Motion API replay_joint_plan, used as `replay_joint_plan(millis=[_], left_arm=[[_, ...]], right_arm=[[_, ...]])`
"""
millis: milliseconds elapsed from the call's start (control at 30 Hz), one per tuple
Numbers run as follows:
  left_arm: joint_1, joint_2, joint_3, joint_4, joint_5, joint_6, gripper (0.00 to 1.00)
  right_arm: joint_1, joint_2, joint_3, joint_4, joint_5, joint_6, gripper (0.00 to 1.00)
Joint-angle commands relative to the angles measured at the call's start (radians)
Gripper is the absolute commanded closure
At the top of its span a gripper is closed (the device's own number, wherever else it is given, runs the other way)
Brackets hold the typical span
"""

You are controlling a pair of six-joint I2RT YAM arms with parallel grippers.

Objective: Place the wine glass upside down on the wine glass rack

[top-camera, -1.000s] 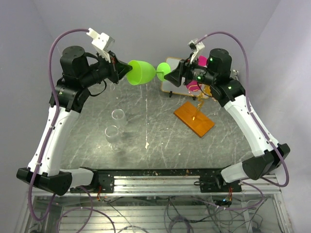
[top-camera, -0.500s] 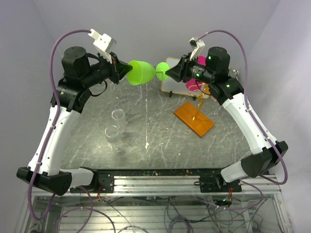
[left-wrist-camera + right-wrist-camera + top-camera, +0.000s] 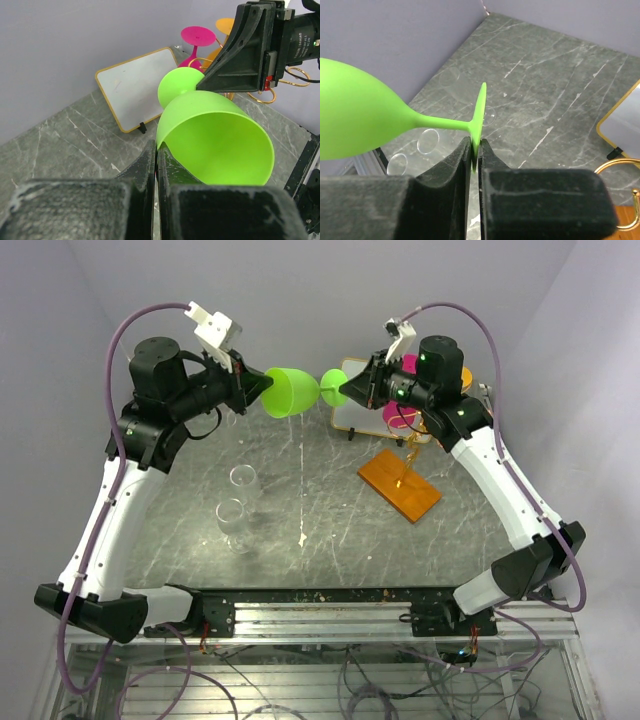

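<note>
A lime-green wine glass point(image 3: 292, 390) hangs on its side high above the table, bowl to the left, foot to the right. My left gripper point(image 3: 262, 385) is shut on the bowl's rim point(image 3: 161, 145). My right gripper point(image 3: 345, 390) is shut on the edge of the foot disc point(image 3: 479, 117). The wine glass rack point(image 3: 410, 455), gold wire on an orange-brown base point(image 3: 400, 487), stands below and to the right of my right gripper. A pink glass point(image 3: 197, 36) and an orange glass point(image 3: 226, 25) sit upside down on the rack.
A gold-framed white panel point(image 3: 345, 418) leans at the back, just behind the held glass. Three clear glasses point(image 3: 243, 480) point(image 3: 232, 520) stand on the left part of the grey marble table. Purple walls close in at the back and both sides.
My right gripper has closed onto the foot of the green glass, after moving slightly left to it. The left gripper has kept its grip on the rim throughout.
</note>
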Motion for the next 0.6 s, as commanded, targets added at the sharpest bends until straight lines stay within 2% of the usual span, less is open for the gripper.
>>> replay_joint_plan(millis=[0,200,433,567], left_arm=[[-0.013,-0.029,-0.010,0.043,-0.005,0.014,0.93],[-0.013,-0.050,-0.029,0.044,-0.002,0.020,0.83],[-0.009,-0.075,-0.042,0.045,0.020,0.018,0.61],[-0.001,-0.105,-0.060,0.039,-0.002,0.028,0.43]], right_arm=[[0.004,-0.007,0.030,0.006,0.041,-0.005,1.00],[0.000,-0.030,0.036,-0.002,0.078,-0.038,1.00],[-0.036,-0.069,0.018,0.009,0.066,-0.041,1.00],[-0.058,-0.089,0.022,0.004,0.077,-0.063,1.00]])
